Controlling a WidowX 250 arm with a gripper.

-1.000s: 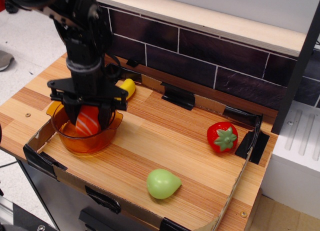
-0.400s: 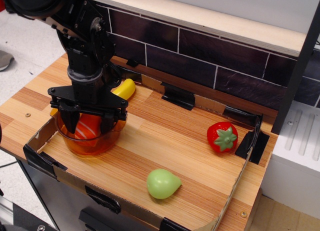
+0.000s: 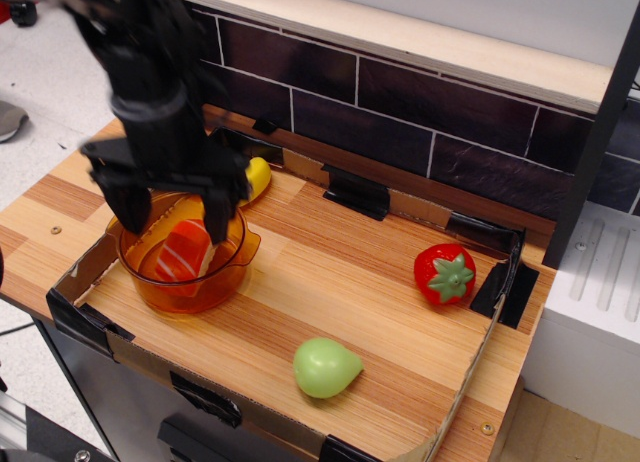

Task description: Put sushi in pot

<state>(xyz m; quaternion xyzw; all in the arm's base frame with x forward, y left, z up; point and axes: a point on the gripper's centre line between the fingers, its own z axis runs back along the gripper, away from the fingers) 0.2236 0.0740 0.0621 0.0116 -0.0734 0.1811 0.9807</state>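
Note:
The sushi (image 3: 186,250), orange-red with white stripes, lies inside the translucent amber pot (image 3: 190,287) at the front left of the wooden board. It leans against the pot's inner wall. My black gripper (image 3: 172,214) is open just above the pot, its fingers spread to either side of the sushi and clear of it. The arm rises from it toward the upper left.
A yellow banana-like toy (image 3: 256,175) lies just behind the pot, partly hidden by the gripper. A red strawberry (image 3: 445,273) sits at the right. A green pear-like toy (image 3: 324,367) lies near the front edge. A low cardboard rim (image 3: 478,367) borders the board; a dark tiled wall (image 3: 400,112) runs behind.
The gripper lowered the sushi into the pot, opened and let it go, then rose a little. The sushi now rests in the pot.

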